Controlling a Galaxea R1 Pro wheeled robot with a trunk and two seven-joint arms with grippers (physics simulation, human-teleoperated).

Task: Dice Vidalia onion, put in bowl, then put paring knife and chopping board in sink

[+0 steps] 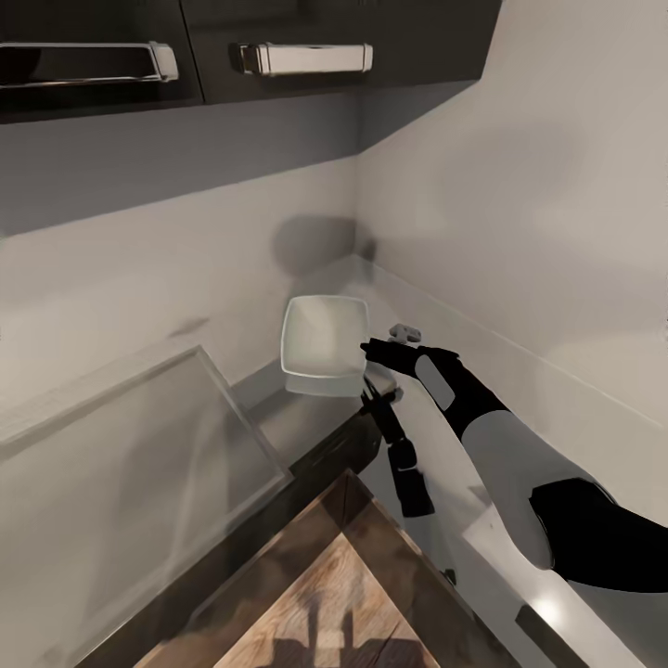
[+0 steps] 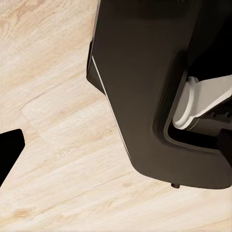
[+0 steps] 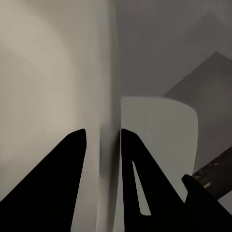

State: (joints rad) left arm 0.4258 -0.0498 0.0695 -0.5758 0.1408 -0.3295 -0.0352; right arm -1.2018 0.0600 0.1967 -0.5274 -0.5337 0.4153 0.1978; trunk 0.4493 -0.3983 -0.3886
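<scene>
Head view, nearest first: a brown wooden floor (image 1: 325, 594) fills the bottom of the frame, and the robot's right arm (image 1: 520, 464) reaches from the lower right toward the corner of the room. Its right gripper (image 1: 369, 351) sits at the right edge of the bowl (image 1: 320, 348), a white squarish dish that appears tilted and raised off the table (image 1: 306, 422), the glossy grey surface beneath it. Right wrist view shows the two dark fingers (image 3: 72, 164) set a little apart, with a pale upright edge running through the narrow gap between them and a white rounded panel just beside; whether they truly pinch the bowl's rim I cannot tell. Left of the bowl lies a pale flat panel (image 1: 121, 445), tilted in the frame. Beyond, two white walls meet in a corner, with dark upper cabinets (image 1: 278, 46) and chrome handles above. Left wrist view gives light wood flooring and the robot's dark body; the left gripper's state cannot be told.
</scene>
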